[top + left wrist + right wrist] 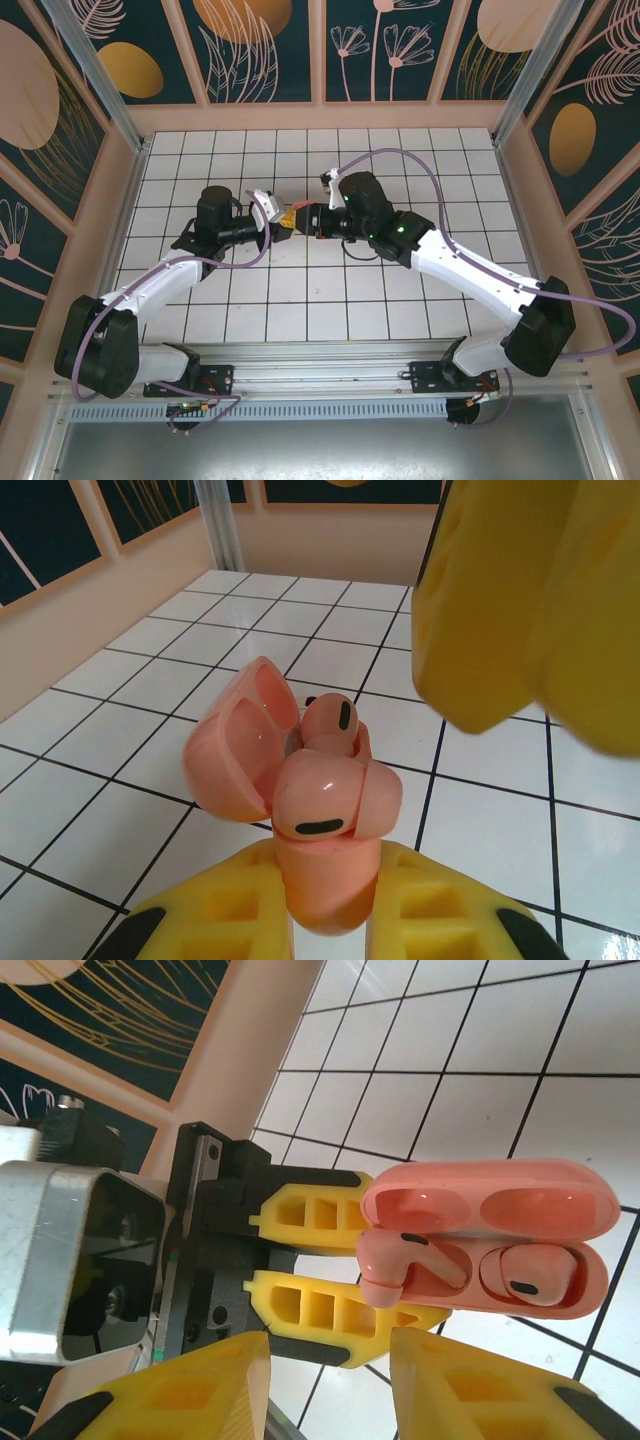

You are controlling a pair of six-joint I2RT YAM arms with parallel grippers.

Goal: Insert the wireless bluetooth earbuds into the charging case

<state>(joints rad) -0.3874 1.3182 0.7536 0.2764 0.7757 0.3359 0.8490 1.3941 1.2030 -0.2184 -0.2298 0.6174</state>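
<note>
White tiled table (300, 300). Left gripper (283, 222) clamped the salmon-pink rounded plastic charging case (585, 1295), lid open. One pale-pink plastic earbud (520, 1278) sat seated, lower right; the second earbud (405, 1260) stuck out, half-in. Right gripper (330, 1385) empty, jaws apart. Next, probably: press it home.

left hand (325, 925): clamped | right hand (330, 1385): jaws apart | facing each other, close

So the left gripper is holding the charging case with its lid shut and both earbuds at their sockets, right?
Not quite: the lid is open, not shut. The right wrist view shows the left gripper holding the charging case with its lid open and one earbud seated, the other half-in.
</note>
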